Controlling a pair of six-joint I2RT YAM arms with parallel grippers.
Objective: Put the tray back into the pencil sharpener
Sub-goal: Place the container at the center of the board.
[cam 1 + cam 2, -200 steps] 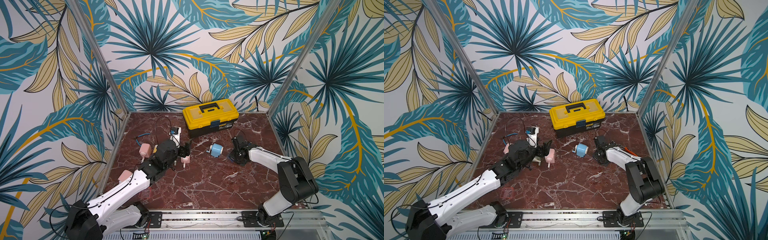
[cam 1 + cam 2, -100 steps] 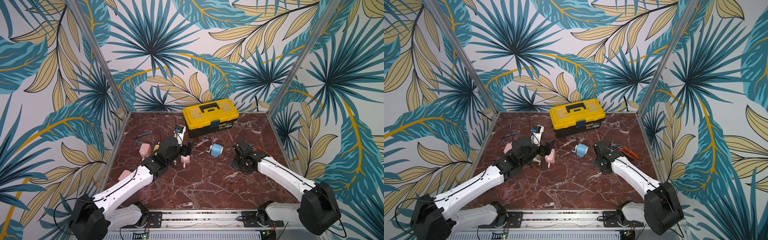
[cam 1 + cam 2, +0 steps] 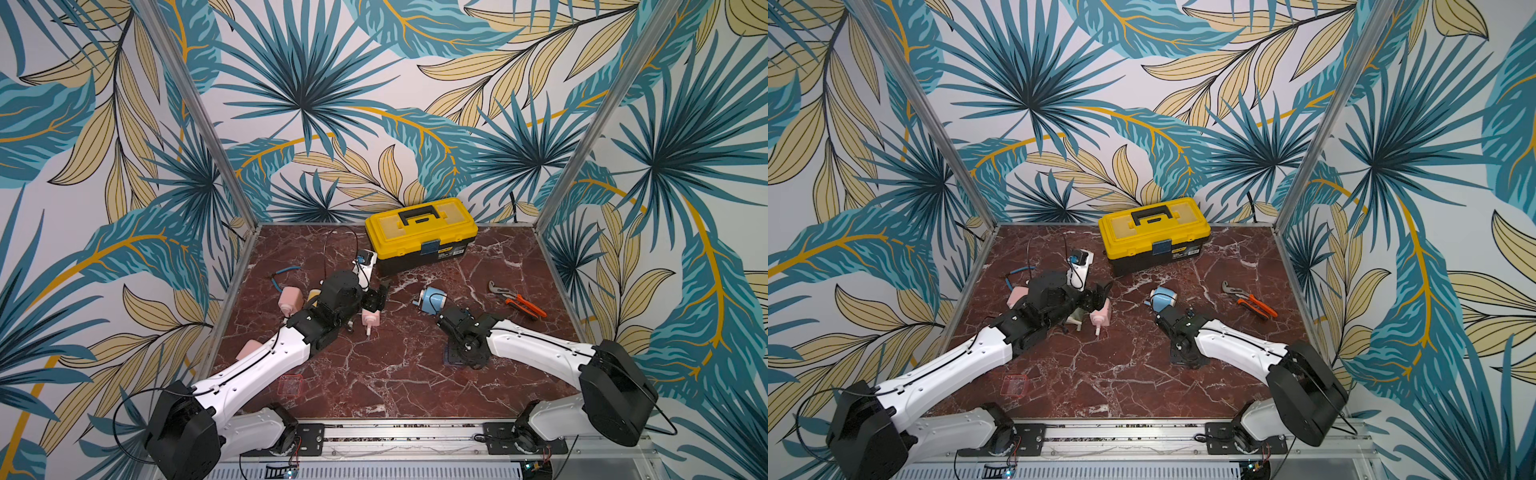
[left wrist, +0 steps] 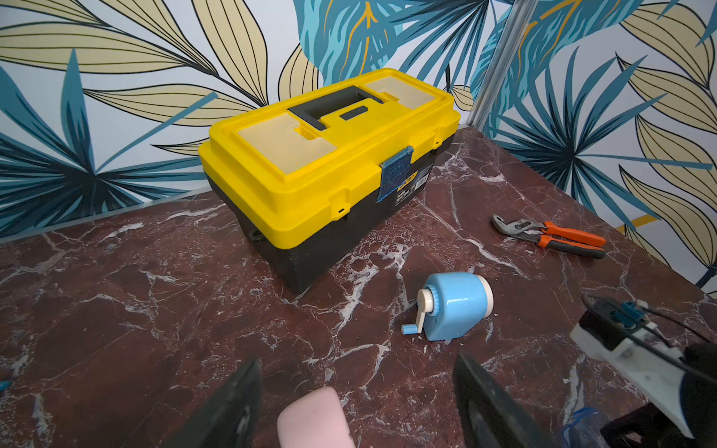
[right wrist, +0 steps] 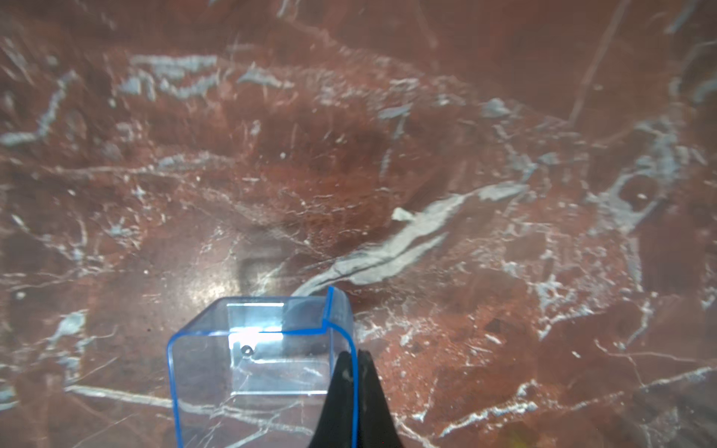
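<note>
Yellow toolbox (image 3: pixel 421 230), orange-handled pliers (image 3: pixel 516 300) apart

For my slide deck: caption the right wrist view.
Right gripper pinches one wall of the clear blue tray, red marble table beyond.

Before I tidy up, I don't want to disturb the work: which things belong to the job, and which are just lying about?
Job: clear blue tray, pinched by the shut right claw; blue pencil sharpener.
Lying about: yellow toolbox; orange-handled pliers.
</note>
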